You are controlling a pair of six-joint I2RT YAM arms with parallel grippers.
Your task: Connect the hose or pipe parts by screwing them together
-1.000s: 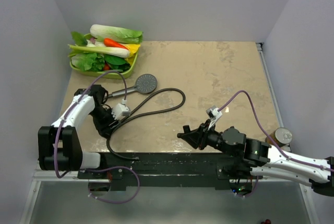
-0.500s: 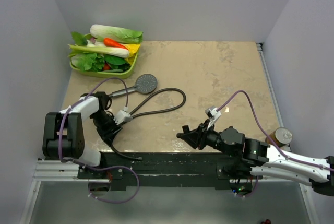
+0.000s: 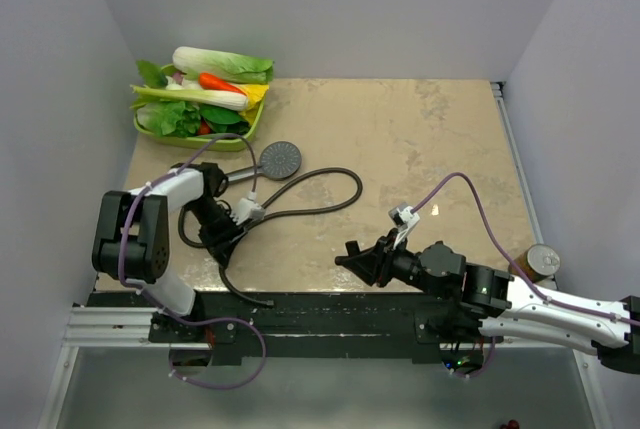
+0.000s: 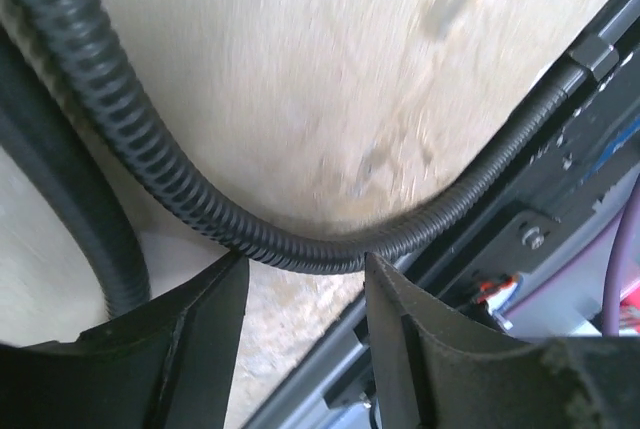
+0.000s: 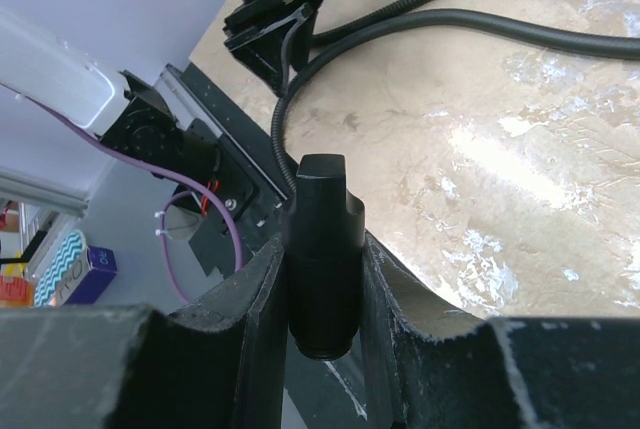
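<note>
The dark shower head (image 3: 281, 159) lies face up on the table, its handle pointing left. The thin ribbed hose (image 3: 340, 189) loops to its right and runs back past my left gripper (image 3: 228, 232) to an end nut (image 3: 268, 301) on the black base rail. In the left wrist view the hose (image 4: 300, 249) curves across just beyond my parted fingertips (image 4: 225, 284), which clamp nothing. My right gripper (image 3: 347, 257) hovers near the front edge, shut on a black cylindrical fitting (image 5: 322, 239) that stands upright between its fingers.
A green tray (image 3: 150, 132) of toy vegetables sits at the back left corner. A round can (image 3: 543, 260) stands off the table's right edge. The black base rail (image 3: 340, 311) runs along the front. Purple cables arch over both arms.
My left arm has swung right, carrying its gripper along the hose toward the table's middle; the hose's near stretch shifted with it. The right gripper barely moved and kept its hold.
</note>
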